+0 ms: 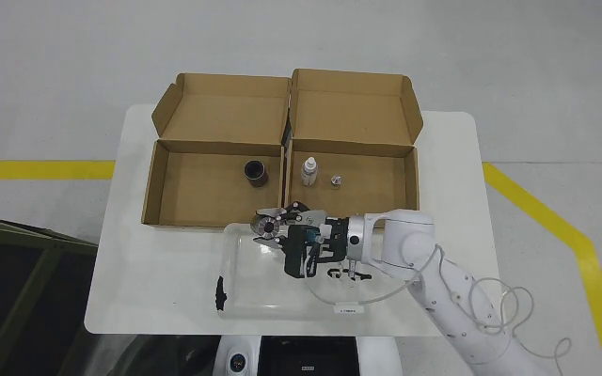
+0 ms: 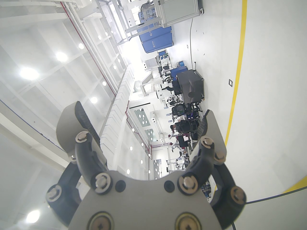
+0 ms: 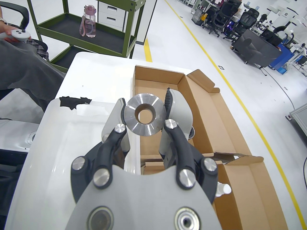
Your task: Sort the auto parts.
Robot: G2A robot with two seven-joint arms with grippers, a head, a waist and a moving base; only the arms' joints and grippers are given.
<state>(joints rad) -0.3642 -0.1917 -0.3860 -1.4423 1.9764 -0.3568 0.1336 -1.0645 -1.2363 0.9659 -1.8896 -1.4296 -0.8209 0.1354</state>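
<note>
My right gripper [image 3: 144, 118] is shut on a round steel bushing [image 3: 144, 117] with a centre hole, held above the far edge of the clear plastic tray [image 3: 72, 130]. In the top view the gripper [image 1: 275, 227] and bushing [image 1: 263, 226] sit at the near wall of the left cardboard box [image 1: 188, 183]. That box holds a dark ring part [image 1: 255, 171]. The right box [image 1: 386, 183] holds a small white bottle [image 1: 309, 171] and a small metal piece [image 1: 336, 180]. My left gripper [image 2: 144, 120] is open with nothing in it and points out at the room.
The two boxes stand side by side with lids folded back at the far half of the white table [image 1: 451, 160]. Black tape [image 1: 220, 294] marks the tray's left wall. A green shelf cart [image 3: 79, 25] stands beyond the table.
</note>
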